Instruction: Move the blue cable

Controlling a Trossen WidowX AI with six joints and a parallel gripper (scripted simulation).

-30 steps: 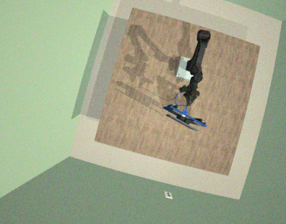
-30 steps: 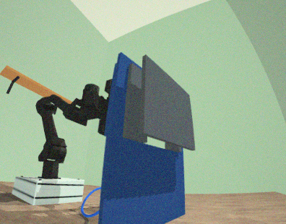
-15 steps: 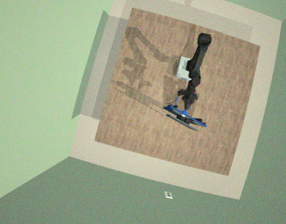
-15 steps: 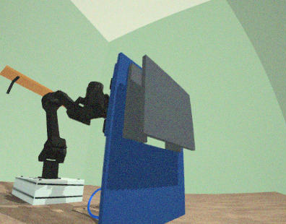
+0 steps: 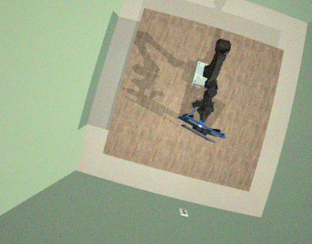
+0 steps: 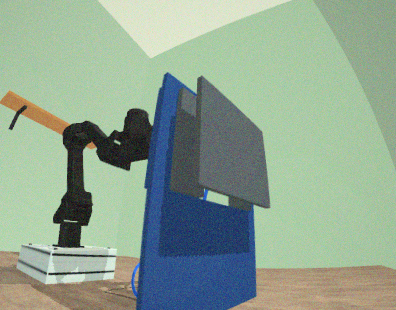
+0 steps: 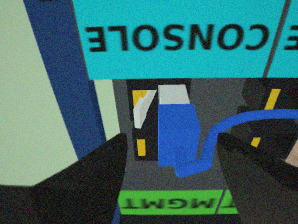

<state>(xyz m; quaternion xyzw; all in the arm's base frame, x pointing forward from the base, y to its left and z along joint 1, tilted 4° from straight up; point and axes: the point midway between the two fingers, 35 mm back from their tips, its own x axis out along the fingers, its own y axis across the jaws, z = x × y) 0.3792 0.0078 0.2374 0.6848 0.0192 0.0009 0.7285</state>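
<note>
Blue plug [image 7: 176,131] sits at a port next to a cyan CONSOLE label [image 7: 177,39], pale front end showing, white tab [image 7: 143,111] angled out at its side. Can't tell how deep it is seated, or which server this is. Blue cable [image 7: 252,118] [image 6: 134,281] bends off the plug's near end, runs sideways past one fingertip in the wrist view; a loop shows low behind the blue panel [image 5: 217,133] [image 6: 199,280] [image 7: 62,67] in the exterior view. Gripper [image 7: 172,140] is partly open, nothing gripped, dark fingers on either side of the plug, apart from it. Green MGMT label [image 7: 167,202] lies on the other side of the port; lettering reads upside down. Arm [image 5: 217,67] [image 6: 75,167] reaches from white base [image 5: 198,74] [image 6: 34,267] to the upright panel, which hides the fingers in the exterior view. Grey slab [image 6: 232,145] stands upright on the panel's side away from the arm.
</note>
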